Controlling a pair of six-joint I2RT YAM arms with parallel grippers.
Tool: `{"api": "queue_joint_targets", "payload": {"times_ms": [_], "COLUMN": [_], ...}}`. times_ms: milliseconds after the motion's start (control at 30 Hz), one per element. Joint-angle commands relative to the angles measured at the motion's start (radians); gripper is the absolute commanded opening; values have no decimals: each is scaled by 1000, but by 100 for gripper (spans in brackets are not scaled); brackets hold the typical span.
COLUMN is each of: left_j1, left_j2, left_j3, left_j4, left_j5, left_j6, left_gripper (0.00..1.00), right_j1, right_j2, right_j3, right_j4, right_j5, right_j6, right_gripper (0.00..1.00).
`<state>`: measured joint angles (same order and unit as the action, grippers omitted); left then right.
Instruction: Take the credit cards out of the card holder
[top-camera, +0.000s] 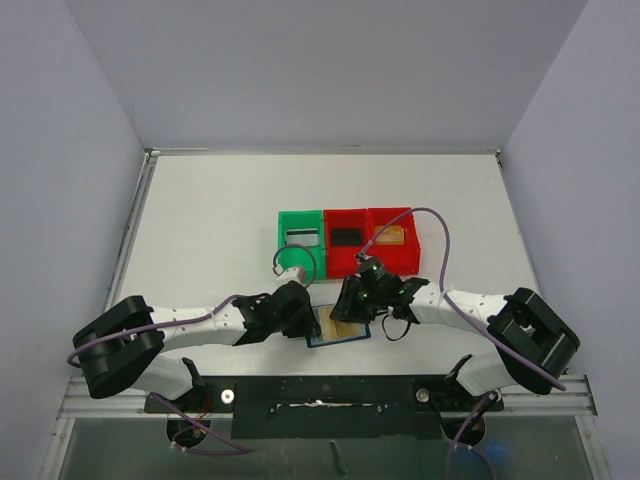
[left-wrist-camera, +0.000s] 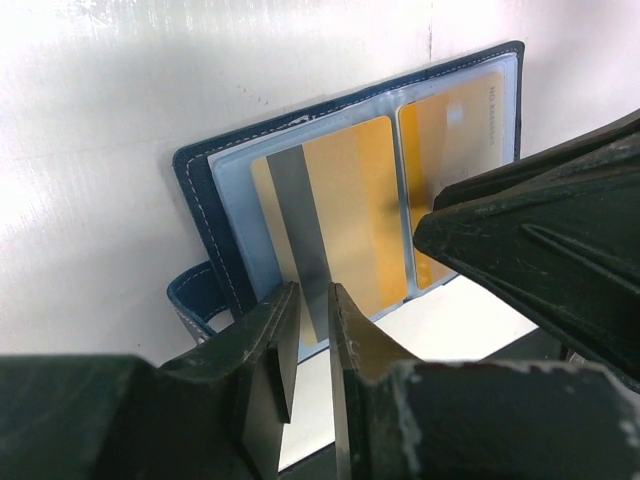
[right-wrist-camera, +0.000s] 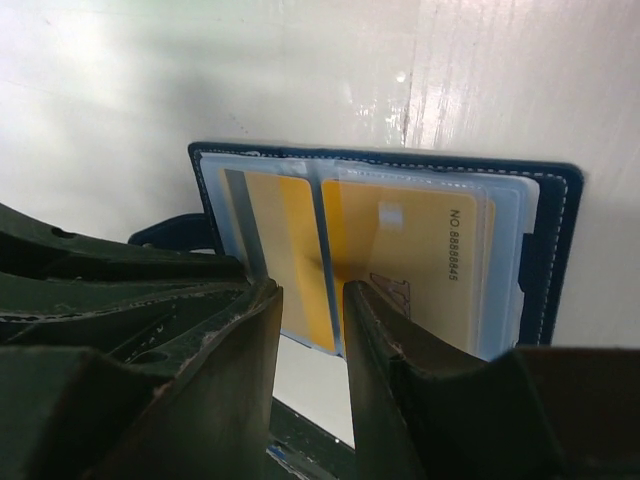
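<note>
The card holder lies open and flat on the table near the front edge, between my two grippers. Inside its clear pockets sit gold credit cards: one with a grey stripe and one beside it. The striped card and a numbered card also show in the right wrist view. My left gripper hovers at the striped card's near edge, with its jaws a narrow slit apart and nothing between them. My right gripper stands open over the holder's centre fold. Each card's near end is hidden behind fingers.
A green bin and two red bins stand in a row just beyond the holder, each with a card inside. The right gripper's body crowds the left wrist view. The arms' mounting rail runs close in front of the holder.
</note>
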<state>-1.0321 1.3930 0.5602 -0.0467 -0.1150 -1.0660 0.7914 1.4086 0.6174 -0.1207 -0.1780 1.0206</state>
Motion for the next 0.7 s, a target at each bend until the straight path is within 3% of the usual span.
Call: {"api": "queue_joint_targets", "payload": {"times_ms": [0,667], "left_j1": [3,3], "left_j2": [14,-2], "left_j3": [7,-2], "left_j4": [-16,-48], "left_j5": [-10,-25], "left_j6": [13,26], "left_gripper": [17,16], "right_j1": [19,70], "right_j2": [8,68], "right_j3": [44,139], "right_j4": [-22,-128], "right_j5": [32,118], "right_j6": [-26,-64], "right_gripper": [33,33]}}
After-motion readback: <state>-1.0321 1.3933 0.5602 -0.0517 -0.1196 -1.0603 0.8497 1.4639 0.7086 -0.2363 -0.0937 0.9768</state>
